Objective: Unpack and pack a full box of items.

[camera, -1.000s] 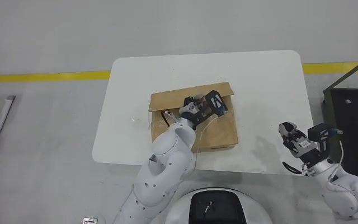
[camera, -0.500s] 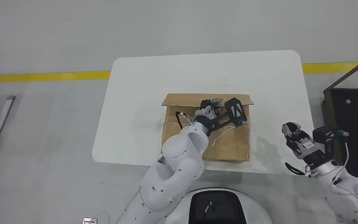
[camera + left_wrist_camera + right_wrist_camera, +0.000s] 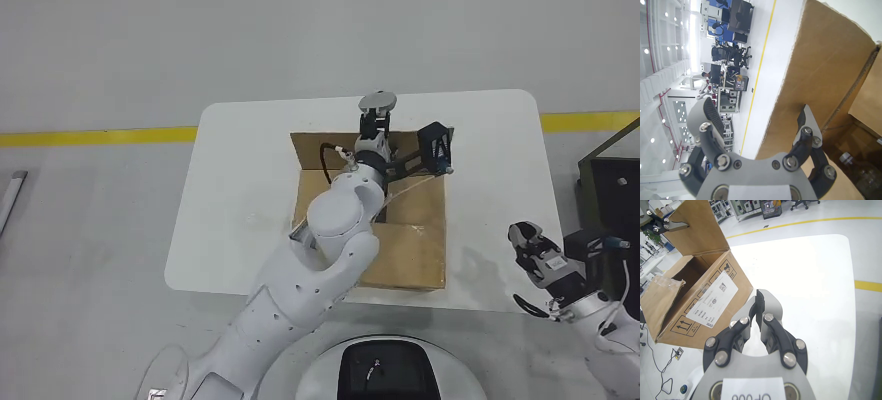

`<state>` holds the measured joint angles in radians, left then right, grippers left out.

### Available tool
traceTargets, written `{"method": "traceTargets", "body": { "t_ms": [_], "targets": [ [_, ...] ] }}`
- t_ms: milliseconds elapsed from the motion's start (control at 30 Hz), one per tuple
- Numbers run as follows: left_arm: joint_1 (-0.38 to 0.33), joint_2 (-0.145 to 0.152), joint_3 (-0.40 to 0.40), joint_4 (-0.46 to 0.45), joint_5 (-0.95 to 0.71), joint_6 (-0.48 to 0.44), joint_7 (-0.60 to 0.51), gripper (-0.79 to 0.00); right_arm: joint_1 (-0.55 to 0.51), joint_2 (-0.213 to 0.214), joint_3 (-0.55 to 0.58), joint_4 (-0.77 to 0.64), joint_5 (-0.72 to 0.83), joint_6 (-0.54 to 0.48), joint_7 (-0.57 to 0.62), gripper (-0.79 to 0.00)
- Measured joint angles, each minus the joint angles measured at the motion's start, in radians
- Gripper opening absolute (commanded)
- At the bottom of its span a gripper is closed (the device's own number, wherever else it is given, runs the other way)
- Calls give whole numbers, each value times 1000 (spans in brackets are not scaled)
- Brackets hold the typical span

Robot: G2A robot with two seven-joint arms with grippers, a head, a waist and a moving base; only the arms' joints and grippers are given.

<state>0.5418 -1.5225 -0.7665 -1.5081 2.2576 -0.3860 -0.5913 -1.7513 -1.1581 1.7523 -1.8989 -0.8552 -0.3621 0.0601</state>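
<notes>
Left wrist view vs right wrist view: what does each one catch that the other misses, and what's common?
Left wrist view, not the right: the inside of the cardboard box, with what looks like a clear capped bottle down in it, and the left gripper open astride the edge of the raised flap.
Right wrist view, not the left: the white label on the box's outer wall, the crumpled taped flap, the shut right gripper.
Both: the box, the raised flap, one left gripper finger at it.

brown cardboard box (image 3: 415, 255), white label (image 3: 712, 302) with black print; white table (image 3: 240, 200); yellow stripe (image 3: 100, 136) on grey floor (image 3: 90, 260).
</notes>
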Motion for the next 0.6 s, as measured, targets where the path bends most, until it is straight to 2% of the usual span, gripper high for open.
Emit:
{"method": "traceTargets", "body": {
  "t_ms": [167, 267, 600],
  "targets": [
    [-87, -41, 41, 164, -24, 32, -7, 0, -13, -1, 8, -5, 4, 4, -5, -785],
    [-116, -64, 61, 243, -39, 64, -15, 0, -20, -1, 14, -5, 6, 7, -9, -785],
    [-147, -113, 96, 398, -61, 80, -19, 0, -26, -3, 19, -11, 3, 15, -12, -785]
  ]
}}
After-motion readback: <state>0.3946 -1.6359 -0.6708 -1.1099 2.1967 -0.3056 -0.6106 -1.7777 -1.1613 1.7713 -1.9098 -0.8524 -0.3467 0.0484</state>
